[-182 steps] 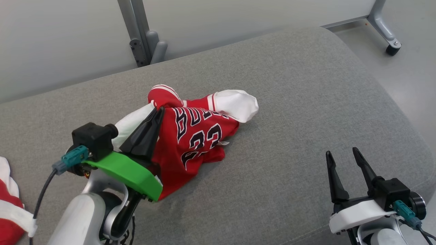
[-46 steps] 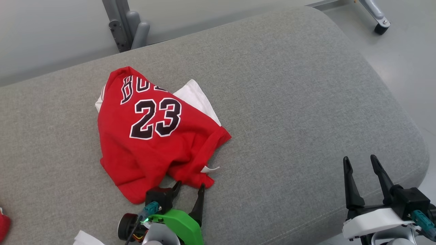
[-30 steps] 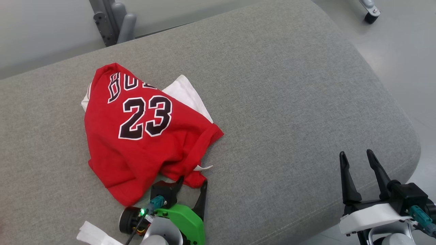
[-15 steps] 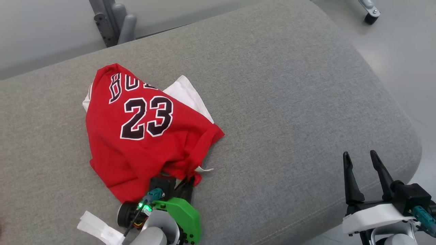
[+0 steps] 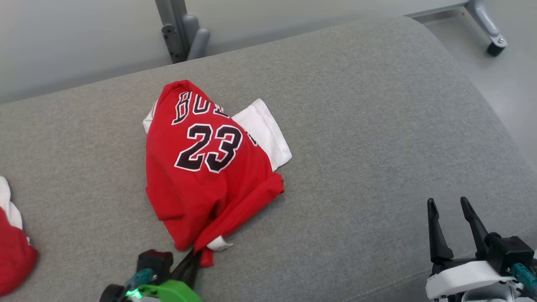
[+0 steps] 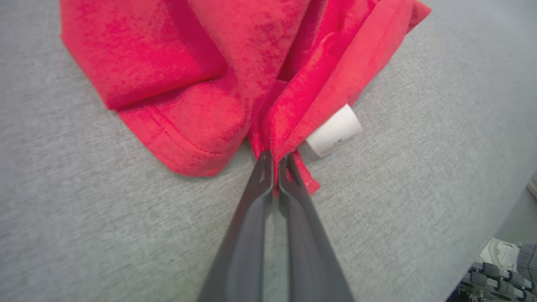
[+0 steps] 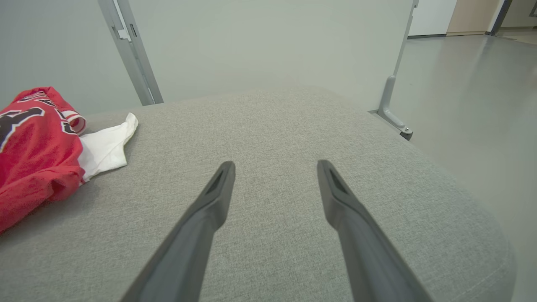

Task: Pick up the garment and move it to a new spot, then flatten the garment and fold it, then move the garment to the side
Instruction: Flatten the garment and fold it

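On the grey cushion (image 5: 377, 126) the garment (image 5: 205, 167) sits left of centre, rumpled, number up, white sleeve poking out far right. Left gripper (image 6: 275, 161) is clamped tight on its near hem; right gripper (image 5: 448, 200) hangs near right, fingers apart, empty. Looks like flattening's barely begun; folding and moving aside are left.

The jersey (image 5: 209, 167) is bright red, with black lettering and a black "23" edged in white, and part of it is plain white; its label (image 6: 334, 131) is white. The sofa cushion (image 5: 377, 126) is heathered grey. The left gripper (image 5: 191, 258) has dark fingers on a green housing, the right gripper (image 5: 448, 200) black fingers on a white one. A second garment (image 5: 12, 256) is red and white.
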### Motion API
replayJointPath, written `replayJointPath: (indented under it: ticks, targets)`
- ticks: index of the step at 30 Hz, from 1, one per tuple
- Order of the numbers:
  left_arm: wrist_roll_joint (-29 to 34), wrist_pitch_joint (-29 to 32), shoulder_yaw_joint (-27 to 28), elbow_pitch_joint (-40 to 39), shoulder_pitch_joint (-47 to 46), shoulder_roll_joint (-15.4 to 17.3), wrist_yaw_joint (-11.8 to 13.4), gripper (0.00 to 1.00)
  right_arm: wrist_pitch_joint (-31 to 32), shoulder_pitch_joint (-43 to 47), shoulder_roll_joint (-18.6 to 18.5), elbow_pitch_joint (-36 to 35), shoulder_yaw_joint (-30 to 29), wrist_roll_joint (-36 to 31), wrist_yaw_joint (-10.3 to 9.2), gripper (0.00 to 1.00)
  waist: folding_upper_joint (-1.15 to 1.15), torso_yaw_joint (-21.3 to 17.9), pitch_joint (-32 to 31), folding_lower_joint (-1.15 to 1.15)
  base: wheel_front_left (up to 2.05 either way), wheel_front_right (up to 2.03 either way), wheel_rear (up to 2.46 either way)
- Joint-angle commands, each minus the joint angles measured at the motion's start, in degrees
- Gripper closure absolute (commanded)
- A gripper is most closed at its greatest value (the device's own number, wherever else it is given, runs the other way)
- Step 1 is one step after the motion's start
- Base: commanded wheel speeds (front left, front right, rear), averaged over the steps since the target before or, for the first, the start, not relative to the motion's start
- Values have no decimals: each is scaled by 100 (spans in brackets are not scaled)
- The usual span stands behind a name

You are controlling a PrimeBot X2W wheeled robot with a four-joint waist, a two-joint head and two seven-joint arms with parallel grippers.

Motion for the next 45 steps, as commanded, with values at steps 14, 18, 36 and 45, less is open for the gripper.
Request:
replayJointPath:
  ticks: [14, 18, 36, 45]
  targets:
    - [-219, 492, 585, -1081, 1303, 1225, 836, 100, -17, 25, -16, 95, 19, -48, -4, 0, 0, 892, -285, 0, 0, 0, 0]
    - [-242, 376, 594, -931, 1317, 1126, 871, 100, -17, 68, -16, 105, 2, -92, -4, 0, 0, 984, -339, 0, 0, 0, 0]
    - [-213, -728, 902, 253, 955, 802, 914, 100, -17, 195, -16, 154, -1, -157, -4, 0, 0, 1042, -504, 0, 0, 0, 0]
    - [-381, -1148, 1014, 208, 1257, 563, 874, 0, -17, 327, -16, 147, -72, -202, -4, 0, 0, 1069, -703, 0, 0, 0, 0]
